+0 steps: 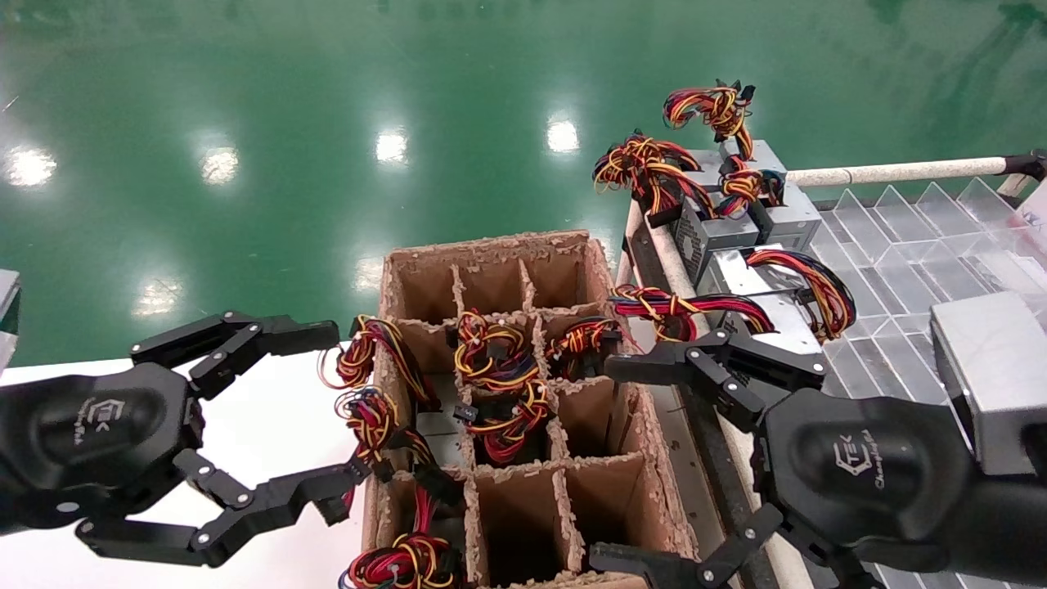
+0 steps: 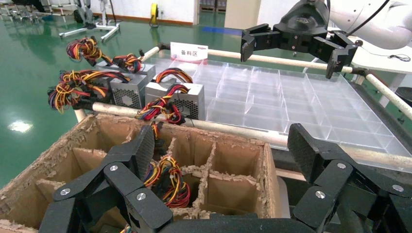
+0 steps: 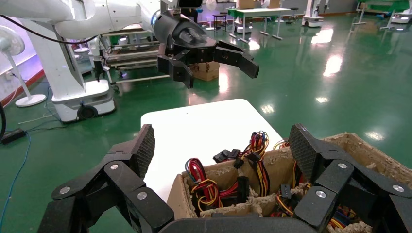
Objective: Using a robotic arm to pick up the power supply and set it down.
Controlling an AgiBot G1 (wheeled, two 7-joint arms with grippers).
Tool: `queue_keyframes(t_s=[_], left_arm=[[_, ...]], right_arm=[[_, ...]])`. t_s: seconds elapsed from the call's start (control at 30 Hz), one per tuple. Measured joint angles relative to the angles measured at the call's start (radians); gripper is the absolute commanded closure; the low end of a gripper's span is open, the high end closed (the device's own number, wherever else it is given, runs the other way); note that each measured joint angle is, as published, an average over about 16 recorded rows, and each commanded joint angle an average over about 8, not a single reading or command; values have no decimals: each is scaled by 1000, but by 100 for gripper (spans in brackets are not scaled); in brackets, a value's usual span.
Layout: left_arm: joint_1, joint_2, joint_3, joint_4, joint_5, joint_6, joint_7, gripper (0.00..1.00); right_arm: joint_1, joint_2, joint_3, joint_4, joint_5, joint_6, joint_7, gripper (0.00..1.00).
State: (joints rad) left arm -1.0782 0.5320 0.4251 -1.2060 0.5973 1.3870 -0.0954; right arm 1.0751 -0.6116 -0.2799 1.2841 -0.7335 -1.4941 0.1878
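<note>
Both black claw hands, left [image 1: 331, 417] and right [image 1: 601, 466], hang released beside the divided cardboard box [image 1: 589, 425]; loose red-yellow wire bundles [image 1: 495, 360] could snag fingers reaching in.

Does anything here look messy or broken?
Yes. The cardboard box looks chewed up: its rim and dividers are ragged and crumbling. Wires from the power supplies inside spill over its side. Both grippers hover open.
</note>
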Motion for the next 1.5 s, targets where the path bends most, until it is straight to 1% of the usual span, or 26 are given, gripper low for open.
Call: queue_keyframes(t_s=[0.37, 0.5, 0.63, 0.73, 0.83, 1.0, 1.13, 1.2, 1.23, 1.4, 1.47, 1.5], left_arm=[[0, 0, 0, 0, 0, 0, 0, 0], [0, 0, 0, 0, 0, 0, 0, 50], [0, 0, 0, 0, 0, 0, 0, 100], [0, 0, 0, 0, 0, 0, 0, 100], [0, 0, 0, 0, 0, 0, 0, 100], [0, 0, 0, 0, 0, 0, 0, 100], [0, 0, 0, 0, 0, 0, 0, 100], [0, 0, 0, 0, 0, 0, 0, 100], [0, 0, 0, 0, 0, 0, 0, 100], [0, 0, 0, 0, 0, 0, 0, 100], [0, 0, 0, 0, 0, 0, 0, 100], [0, 0, 0, 0, 0, 0, 0, 100]], right_arm=[[0, 0, 0, 0, 0, 0, 0, 0], [1, 2, 1, 4, -15, 17, -5, 0], [7, -2, -1, 19, -73, 74, -30, 0], [13, -14, -7, 31, -138, 134, -57, 0], [21, -36, -20, 44, -224, 211, -94, 0], [37, -91, -50, 65, -392, 354, -170, 0], [48, -139, -77, 68, -504, 440, -222, 1], [52, -160, -90, 69, -552, 475, -245, 15], [54, -169, -96, 70, -574, 490, -255, 25], [66, -200, -121, 71, -661, 542, -294, 87], [71, -209, -129, 71, -690, 557, -305, 97], [73, -213, -133, 71, -704, 565, -310, 100]])
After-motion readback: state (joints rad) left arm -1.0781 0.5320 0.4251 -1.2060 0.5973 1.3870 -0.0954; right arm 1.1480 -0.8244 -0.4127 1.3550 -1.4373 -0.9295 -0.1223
